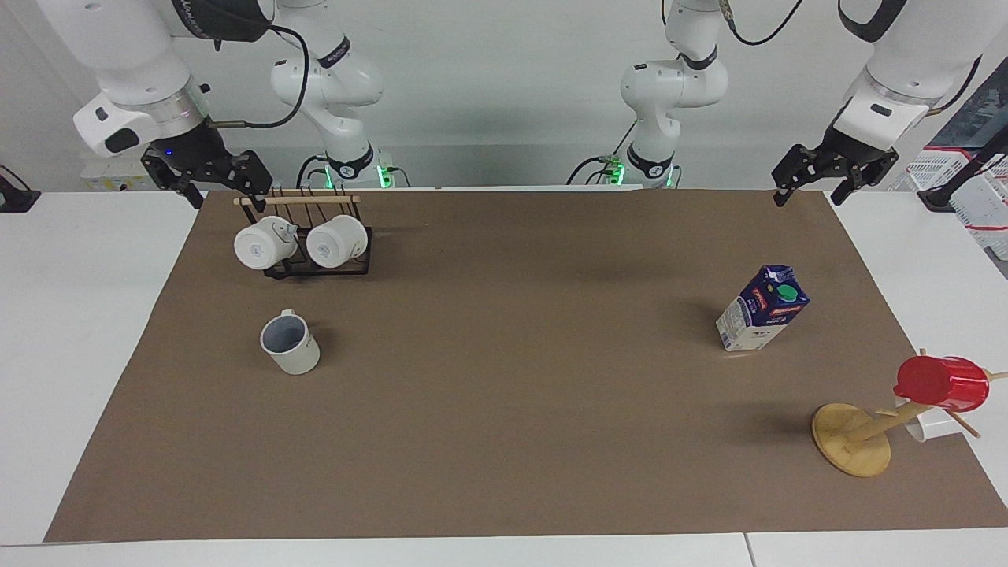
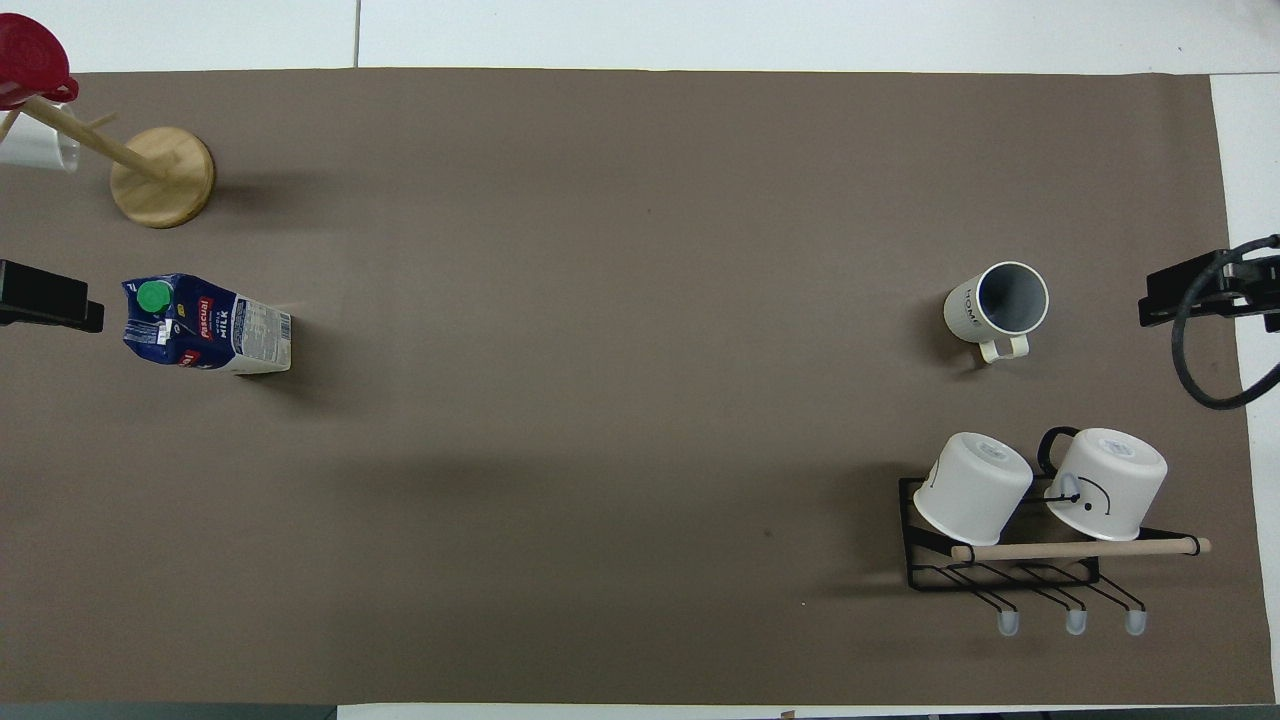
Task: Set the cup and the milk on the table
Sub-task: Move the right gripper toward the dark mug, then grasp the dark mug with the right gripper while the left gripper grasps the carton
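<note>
Wooden mug tree (image 1: pixel 852 450) beside milk (image 1: pixel 762 309); cup (image 1: pixel 290 343) near rack (image 1: pixel 315 236); both claws spread.

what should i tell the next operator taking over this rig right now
Left gripper: open, holding nothing, raised over the paper's edge at its own end of the table.
Right gripper: open, holding nothing, raised beside the mug rack.
Cup: upright on the brown paper of the table, farther from the robots than the rack.
Milk: upright on the paper toward the left arm's end, nearer to the robots than the wooden mug tree.
Done: cup and milk both stand on the table, apart from both grippers.
Left: nothing visible; both arms wait.
</note>
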Controlling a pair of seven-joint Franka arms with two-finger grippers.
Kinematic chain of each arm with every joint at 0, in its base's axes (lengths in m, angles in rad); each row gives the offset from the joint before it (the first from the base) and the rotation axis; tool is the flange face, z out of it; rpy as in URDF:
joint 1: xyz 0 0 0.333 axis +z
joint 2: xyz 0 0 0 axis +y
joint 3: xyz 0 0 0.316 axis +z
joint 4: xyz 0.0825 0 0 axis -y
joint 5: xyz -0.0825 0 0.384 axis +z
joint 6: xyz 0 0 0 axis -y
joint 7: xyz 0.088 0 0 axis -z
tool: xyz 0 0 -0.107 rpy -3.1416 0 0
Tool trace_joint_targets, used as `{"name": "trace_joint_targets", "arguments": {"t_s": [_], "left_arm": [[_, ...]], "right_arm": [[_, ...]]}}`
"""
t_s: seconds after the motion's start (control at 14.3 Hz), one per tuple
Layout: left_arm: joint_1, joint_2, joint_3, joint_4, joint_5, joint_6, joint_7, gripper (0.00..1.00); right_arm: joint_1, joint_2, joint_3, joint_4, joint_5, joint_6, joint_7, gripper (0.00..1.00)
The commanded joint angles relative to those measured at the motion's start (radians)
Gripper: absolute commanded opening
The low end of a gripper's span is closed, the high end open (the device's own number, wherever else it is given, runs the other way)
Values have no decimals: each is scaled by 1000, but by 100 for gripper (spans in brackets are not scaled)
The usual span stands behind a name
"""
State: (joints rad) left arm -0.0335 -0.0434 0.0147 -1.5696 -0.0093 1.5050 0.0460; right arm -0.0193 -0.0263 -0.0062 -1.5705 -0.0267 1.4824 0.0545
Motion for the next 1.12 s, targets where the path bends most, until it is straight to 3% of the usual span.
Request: {"name": "trace_joint_targets", "arguments": {"t_s": [0.0,0.28,0.49,0.63,0.77,1.05], "left_arm": [[3,-19,1,-21,-9,-11,20,100],[4,-24,1,-29,-9,-12,20,100],[6,-30,1,-30,-9,-2,17,100],[9,-27,2,-27,-5,3,20,100],[23,-24,2,-24,-5,18,17,100],[24,-32,2,-46,-3,21,17,100]], "right_arm": [[-5,0,5,4,5,9,-19,100],[-7,-4,5,-9,14,19,-18,100],[-19,-29,3,-95,17,161,-103,100],[-34,-55,2,-222,19,310,-250,100],[-71,-11,2,-293,19,474,-362,100],[-105,127,2,-324,89,654,-469,100]]}}
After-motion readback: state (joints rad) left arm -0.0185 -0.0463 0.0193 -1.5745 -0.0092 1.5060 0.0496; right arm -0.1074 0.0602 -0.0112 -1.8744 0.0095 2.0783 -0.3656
